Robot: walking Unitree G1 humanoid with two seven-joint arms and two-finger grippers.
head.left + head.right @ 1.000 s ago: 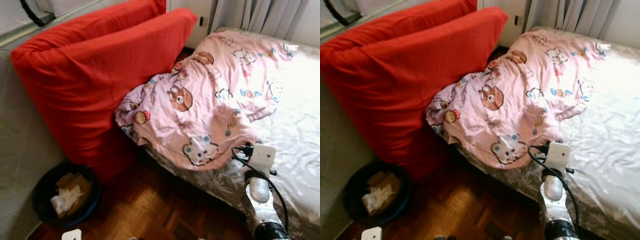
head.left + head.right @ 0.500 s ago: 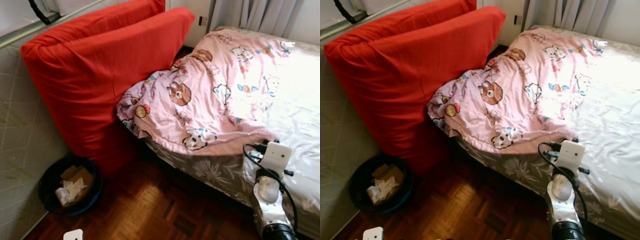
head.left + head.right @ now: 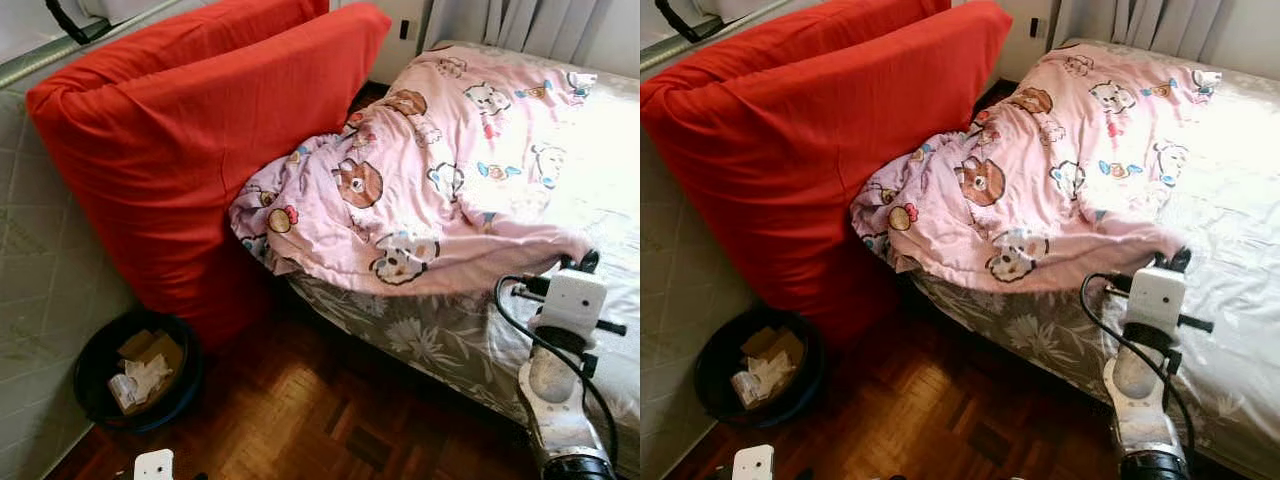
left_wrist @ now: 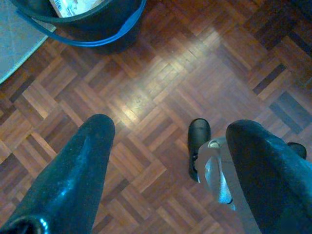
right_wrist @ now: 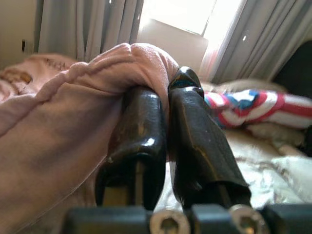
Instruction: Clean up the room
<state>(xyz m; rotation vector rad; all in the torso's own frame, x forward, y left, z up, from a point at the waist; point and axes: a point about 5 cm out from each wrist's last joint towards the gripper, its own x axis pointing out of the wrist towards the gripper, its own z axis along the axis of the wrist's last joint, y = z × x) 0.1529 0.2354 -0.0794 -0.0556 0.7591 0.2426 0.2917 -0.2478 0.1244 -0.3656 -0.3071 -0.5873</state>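
The right gripper (image 5: pixel 163 105) is pinching the edge of the pink cartoon blanket (image 3: pixel 440 190), its two black fingers (image 5: pixel 139 141) pressed tight together with a fold of pink fabric bunched over and between the tips. In the head views that arm is reaching up from the lower right, its white wrist camera box (image 3: pixel 571 300) sitting at the near hem of the blanket, over the side of the bed (image 3: pixel 440 335). The blanket is lying spread across the bed's near half, rumpled, with bears and other animal prints showing, and its left end is crumpling against a big red cushion (image 3: pixel 200 150) that is leaning upright beside the bed. Beyond the blanket, the pale sheet (image 3: pixel 1240 230) is glaring in bright window light, and grey curtains (image 3: pixel 520 20) are hanging at the far wall; past the gripper, something striped in red, white and blue (image 5: pixel 253 105) is lying on the bed. The left gripper (image 4: pixel 170 141) is hanging low over the dark parquet floor (image 4: pixel 156 83), fingers spread wide apart and holding nothing. Just beyond it, a dark bin with a blue rim (image 3: pixel 135 370) is standing by the foot of the cushion with crumpled paper and cardboard (image 3: pixel 145 370) inside.
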